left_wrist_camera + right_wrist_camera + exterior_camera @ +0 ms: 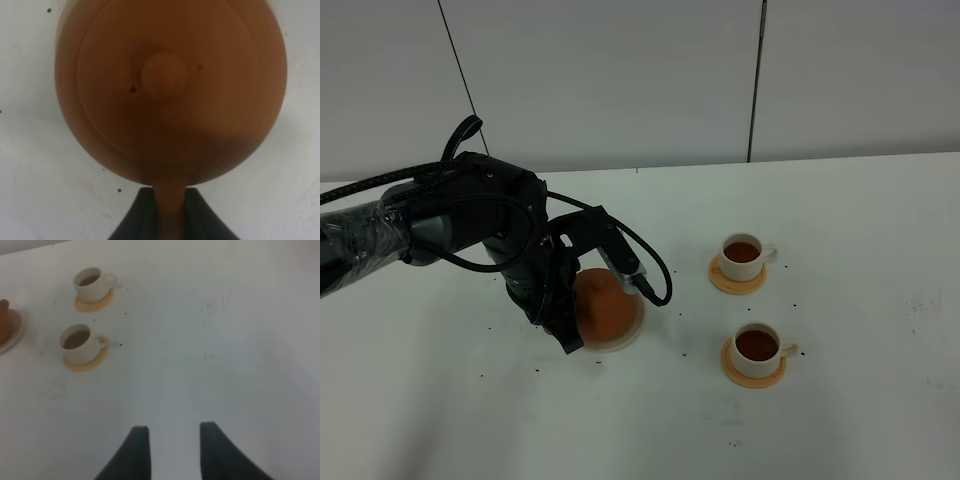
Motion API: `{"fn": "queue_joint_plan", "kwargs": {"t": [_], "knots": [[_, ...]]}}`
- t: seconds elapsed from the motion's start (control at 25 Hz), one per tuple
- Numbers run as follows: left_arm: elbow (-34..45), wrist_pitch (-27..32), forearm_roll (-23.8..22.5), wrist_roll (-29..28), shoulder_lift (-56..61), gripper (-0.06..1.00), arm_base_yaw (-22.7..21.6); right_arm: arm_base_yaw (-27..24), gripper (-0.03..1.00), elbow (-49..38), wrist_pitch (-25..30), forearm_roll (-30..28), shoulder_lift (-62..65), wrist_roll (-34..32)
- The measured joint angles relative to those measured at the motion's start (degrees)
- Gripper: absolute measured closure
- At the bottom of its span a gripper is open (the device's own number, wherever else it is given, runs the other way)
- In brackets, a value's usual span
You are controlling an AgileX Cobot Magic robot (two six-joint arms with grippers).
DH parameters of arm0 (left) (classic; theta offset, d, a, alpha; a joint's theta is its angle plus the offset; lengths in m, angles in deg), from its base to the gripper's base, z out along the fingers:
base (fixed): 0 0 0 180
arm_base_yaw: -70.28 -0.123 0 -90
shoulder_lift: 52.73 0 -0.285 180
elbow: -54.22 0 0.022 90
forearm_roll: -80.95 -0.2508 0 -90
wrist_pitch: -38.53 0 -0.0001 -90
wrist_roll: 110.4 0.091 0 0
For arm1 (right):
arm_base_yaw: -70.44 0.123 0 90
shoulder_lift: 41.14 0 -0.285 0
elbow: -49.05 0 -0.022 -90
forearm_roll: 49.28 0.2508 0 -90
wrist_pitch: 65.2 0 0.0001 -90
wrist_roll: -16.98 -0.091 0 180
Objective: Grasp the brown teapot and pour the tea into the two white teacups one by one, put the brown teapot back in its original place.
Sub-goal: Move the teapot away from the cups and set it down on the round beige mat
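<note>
The brown teapot rests on the beige round trivet, its original place, left of centre on the table. My left gripper is shut on the teapot's straight handle, which runs between the two dark fingers. The two white teacups stand on tan coasters to the right, each holding dark tea. My right gripper hangs open over bare table, well away from the cups, and is outside the exterior high view.
The left arm with its black cables reaches in from the left, over the teapot. Small dark specks dot the white table. A grey wall stands behind the table's far edge. The teapot's edge shows in the right wrist view.
</note>
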Motion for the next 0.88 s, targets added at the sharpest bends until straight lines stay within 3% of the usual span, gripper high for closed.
{"fn": "queue_joint_plan", "kwargs": {"t": [0.28, 0.56, 0.88], "knots": [[0.0, 0.15, 0.0, -0.12, 0.0, 0.77, 0.0, 0.0, 0.73, 0.0, 0.0, 0.0, 0.0, 0.0], [0.0, 0.34, 0.11, -0.17, 1.4, 0.63, 0.0, 0.0, 0.73, 0.0, 0.0, 0.0, 0.0, 0.0], [0.0, 0.44, 0.98, -0.27, 1.75, 0.61, 0.0, 0.0, 0.73, 0.0, 0.0, 0.0, 0.0, 0.0]]}}
